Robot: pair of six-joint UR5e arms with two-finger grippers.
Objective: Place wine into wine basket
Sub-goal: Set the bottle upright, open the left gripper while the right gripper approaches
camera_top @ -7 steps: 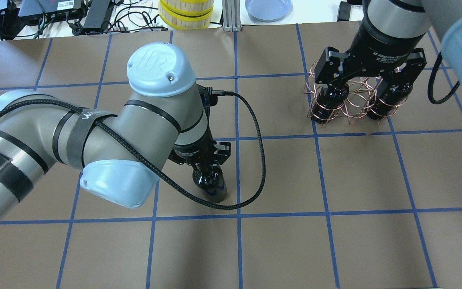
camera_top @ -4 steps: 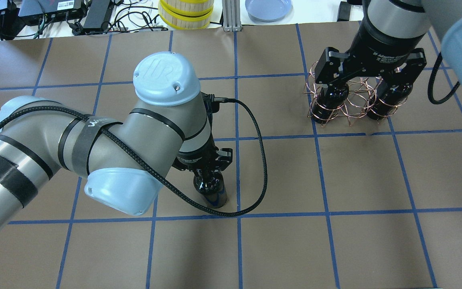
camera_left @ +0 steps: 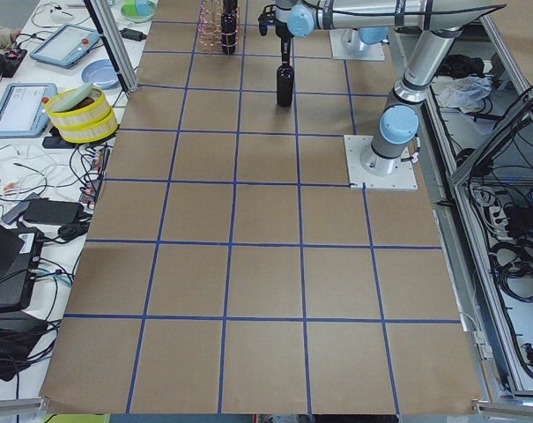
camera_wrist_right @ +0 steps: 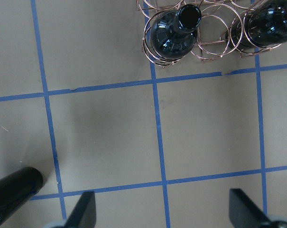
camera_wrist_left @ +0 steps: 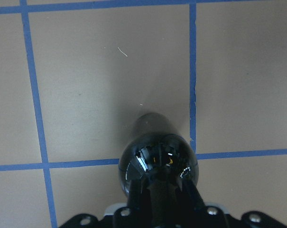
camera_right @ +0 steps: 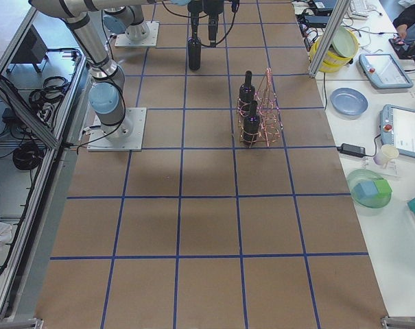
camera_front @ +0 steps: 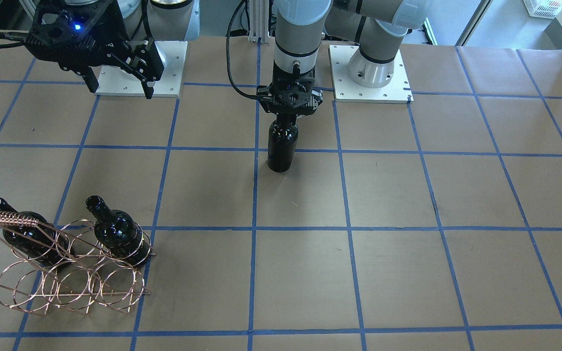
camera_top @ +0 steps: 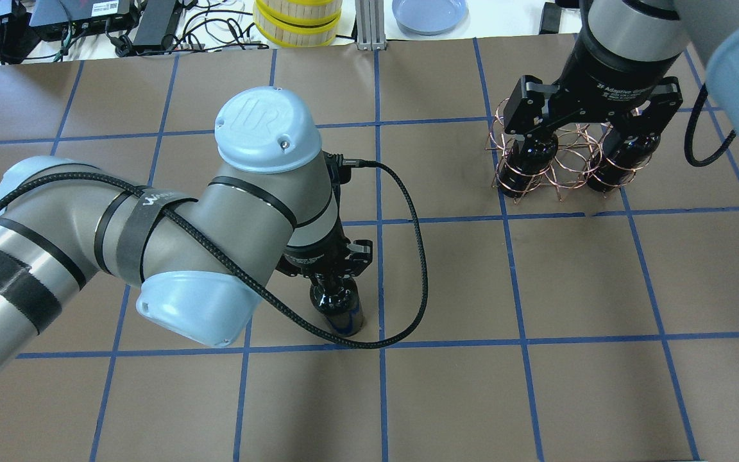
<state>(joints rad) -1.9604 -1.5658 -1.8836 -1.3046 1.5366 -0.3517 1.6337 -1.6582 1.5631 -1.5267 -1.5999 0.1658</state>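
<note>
Glass, near-black and unlabelled: the wine bottle [camera_front: 281,146] stands upright near the middle of the table [camera_front: 408,204], beside a crossing of the blue tape lines and well apart from the wine basket [camera_top: 568,168]. Left gripper [camera_front: 287,116] is overhead with its fingers pinching the neck; the left wrist view looks straight down over the shoulder and shows both fingers pressed against the glass. Whether the base rests on the paper or is just clear of it cannot be told from these views. Right gripper [camera_front: 120,87] hangs spread wide and holds nothing. The overhead view puts it above the basket, but the front view shows it well clear of the wire. The basket carries two look-alike bottles [camera_front: 115,234], one in each end column, necks tilted up and towards the robot. The middle column of rings between them looks free. Judgement: the step in hand is setting the bottle down, with the release about to come, so the task is somewhat under halfway. The next move is to open the left gripper and leave the bottle standing on the table. The bottle must then be tilted to match the seated pair and fed base-first through the middle rings. Risks: the neck slipping in a two-finger pinch, and the light wire frame shifting under a push.
</note>
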